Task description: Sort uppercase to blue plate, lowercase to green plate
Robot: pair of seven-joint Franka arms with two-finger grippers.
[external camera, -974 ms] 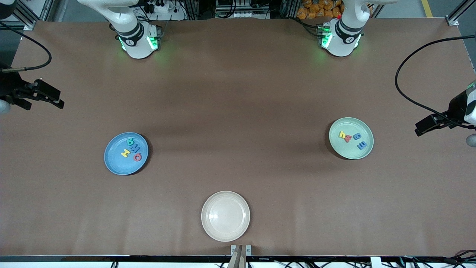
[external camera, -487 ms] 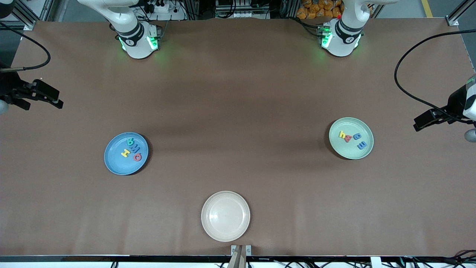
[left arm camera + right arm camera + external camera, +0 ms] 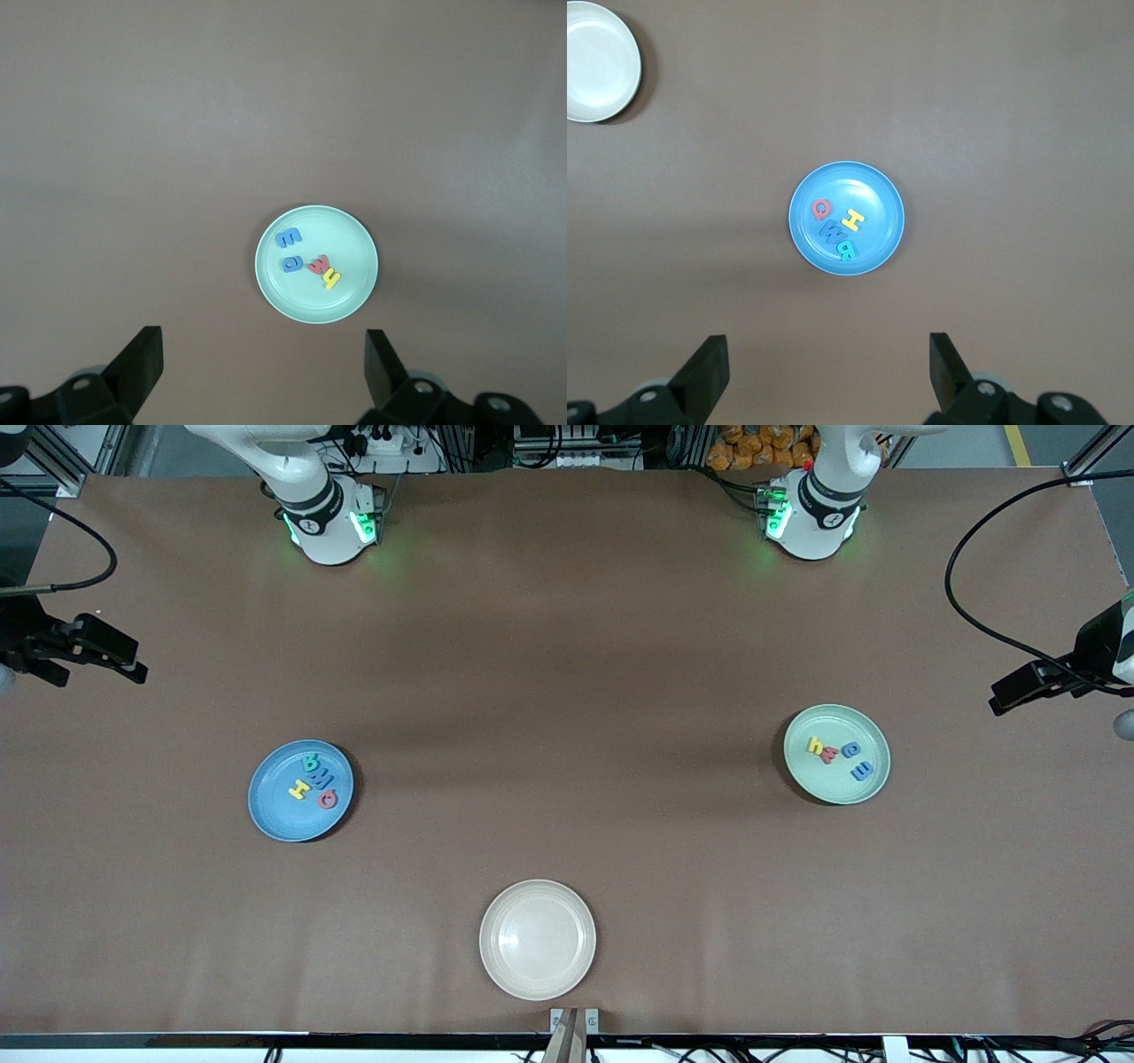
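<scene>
Brown desk (image 3: 567,691) seen from the high front view, three plates on it

Blue plate (image 3: 300,790) at lower left of the front frame, toward the right arm's end; also at centre of the right wrist frame (image 3: 847,218). On it, all four uppercase letters, clustered: yellow H (image 3: 300,787), red Q (image 3: 329,799), blue M (image 3: 322,777), teal R (image 3: 311,762). In the right wrist frame: yellow H (image 3: 853,219), red Q (image 3: 821,209), blue M (image 3: 830,234), teal R (image 3: 846,251)

Green plate (image 3: 836,754) at right of the front frame, toward the left arm's end; just below centre in the left wrist frame (image 3: 316,264). On it, all four lowercase letters: yellow h (image 3: 815,745), red m (image 3: 829,755) touching it, blue e (image 3: 850,749), blue m (image 3: 862,770). In the left wrist frame: yellow h (image 3: 330,279), red m (image 3: 317,264), blue e (image 3: 291,263), blue m (image 3: 288,238)

Beige plate (image 3: 537,939) at bottom centre of the front frame, nearest the camera, bare; upper left corner of the right wrist frame (image 3: 598,60)

Right gripper (image 3: 133,669) at the far left edge of the front frame, up in the air over the desk's end, jaws apart, holding nothing; dark fingers (image 3: 707,372) at the bottom of the right wrist frame

Left gripper (image 3: 1005,700) at the far right edge, up over the desk beside the green plate, jaws apart, holding nothing; fingers (image 3: 142,359) at the bottom of the left wrist frame
</scene>
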